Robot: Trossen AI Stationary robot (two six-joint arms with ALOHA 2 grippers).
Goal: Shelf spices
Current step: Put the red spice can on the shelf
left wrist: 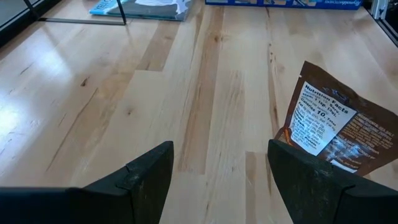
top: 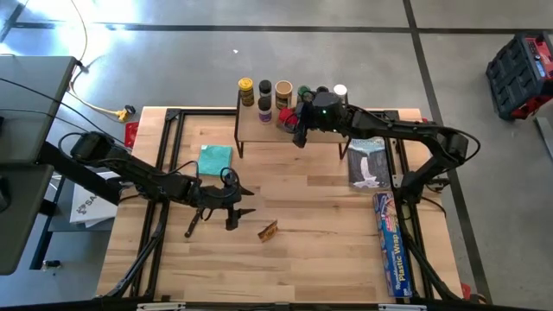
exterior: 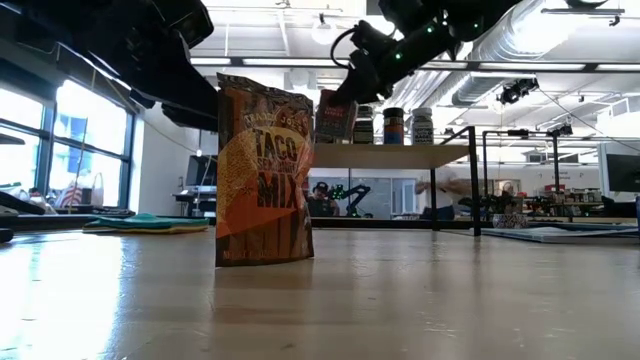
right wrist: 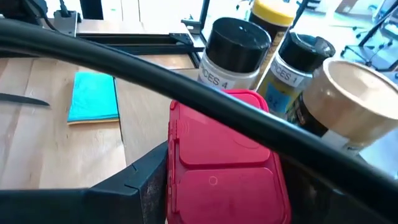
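Note:
Several spice jars stand on the shelf point(top: 259, 130), with yellow point(top: 246, 85), black point(top: 264, 86), tan point(top: 283, 89) and white point(top: 340, 90) lids showing. My right gripper point(top: 298, 131) is over the shelf's middle, opening around the small red box point(right wrist: 224, 155), in front of the black-lidded jar point(right wrist: 239, 37) and the tan-lidded jar point(right wrist: 354, 84). The brown-orange taco-mix packet point(exterior: 265, 170) stands upright on its bottom edge on the table. My left gripper point(top: 246, 200) hovers open just left of the packet point(left wrist: 336, 134). My right gripper has the red box between its two fingers, one on each narrow side, with the left side point(right wrist: 171, 162) showing beside the finger. The fingers slant down from the table's right. The box point(exterior: 335, 115) is upright at shelf-top level; whether it rests there I cannot tell.
A teal square cloth point(top: 214, 160) lies on the table left of the shelf. A flat dark package point(top: 370, 162) and the long blue plastic-wrap box point(top: 393, 242) lie along the right side. Bare wood stretches across the near middle point(top: 320, 250).

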